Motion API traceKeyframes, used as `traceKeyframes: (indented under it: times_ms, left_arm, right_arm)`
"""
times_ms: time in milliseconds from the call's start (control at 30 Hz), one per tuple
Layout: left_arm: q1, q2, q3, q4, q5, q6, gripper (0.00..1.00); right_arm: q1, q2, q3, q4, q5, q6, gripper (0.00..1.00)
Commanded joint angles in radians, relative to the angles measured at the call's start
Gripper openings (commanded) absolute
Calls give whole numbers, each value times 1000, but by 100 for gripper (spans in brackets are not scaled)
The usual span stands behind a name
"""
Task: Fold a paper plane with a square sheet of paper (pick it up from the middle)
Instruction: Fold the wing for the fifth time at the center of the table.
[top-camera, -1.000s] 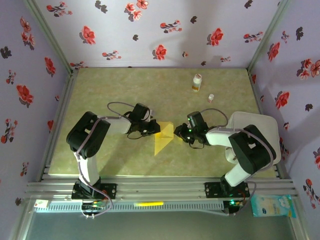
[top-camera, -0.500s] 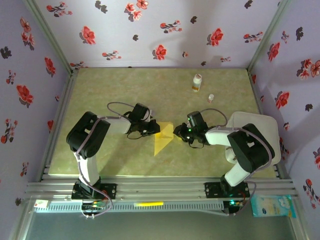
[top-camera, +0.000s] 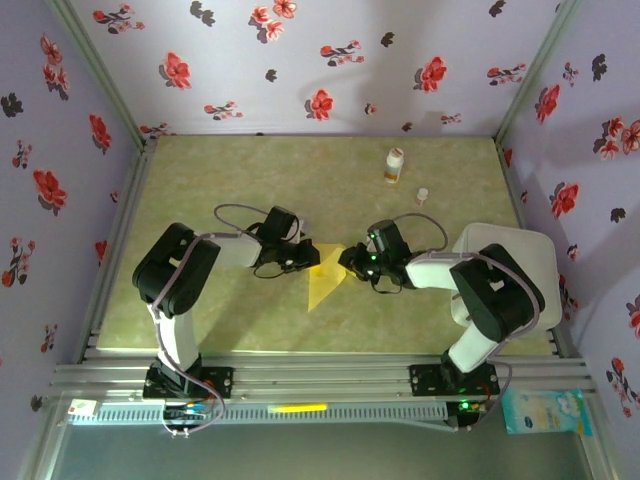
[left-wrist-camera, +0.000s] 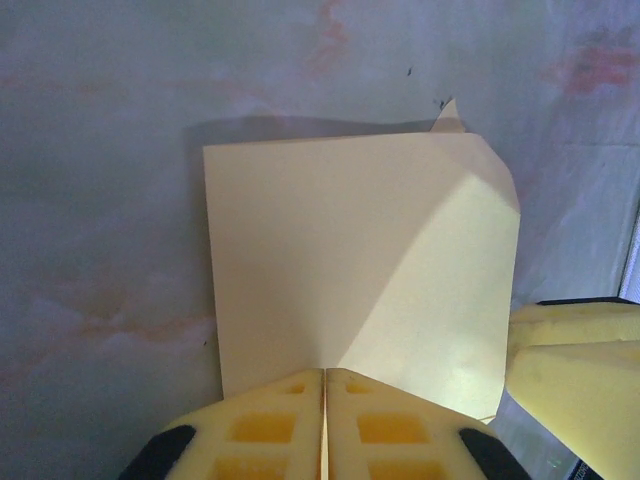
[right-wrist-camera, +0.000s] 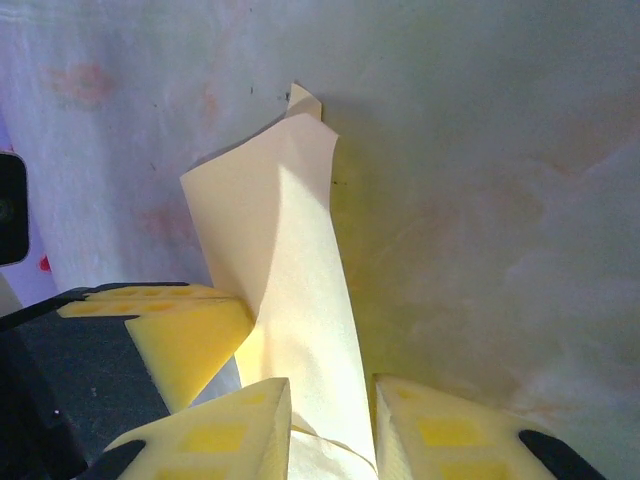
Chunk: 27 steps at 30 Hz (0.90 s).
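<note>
Left wrist view: the left gripper (left-wrist-camera: 323, 425) is pinched tight on the near edge of the thin mustard-yellow square sheet of paper (left-wrist-camera: 360, 270), partly folded at mid-worktop (top-camera: 200, 180). The right gripper (right-wrist-camera: 330, 405) straddles a raised fold, jaws part-closed. Whether it truly grips I cannot tell, so a pull apart could tear the sheet or skew the crease.

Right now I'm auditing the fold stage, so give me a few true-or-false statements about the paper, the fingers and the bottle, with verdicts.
1. The left fingers are shut on an edge of the sheet of paper. True.
2. The paper lies flat and unfolded. False: it is creased and bent.
3. The bottle sits toward the back wall, apart from the paper. True.
4. The right fingers reach for the bottle. False: the paper runs between them.
</note>
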Motion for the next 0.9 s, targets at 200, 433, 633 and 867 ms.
traceKeyframes:
  times_ms: [200,433,633,867]
  left_arm:
    - [10,11,-19,-62,-2,28,9]
    - [11,9,-22,-50,11,22,9]
    - [13,6,-27,-47,14,23,9]
    - [13,2,-25,-45,21,25,9]
  right_arm:
    - [-3,2,53,-47,-31,-62,31]
    - [-12,23,70,-52,-56,-85,31]
    - [-19,38,73,-47,-70,-97,31]
    - [-26,61,83,-37,-96,-111,29]
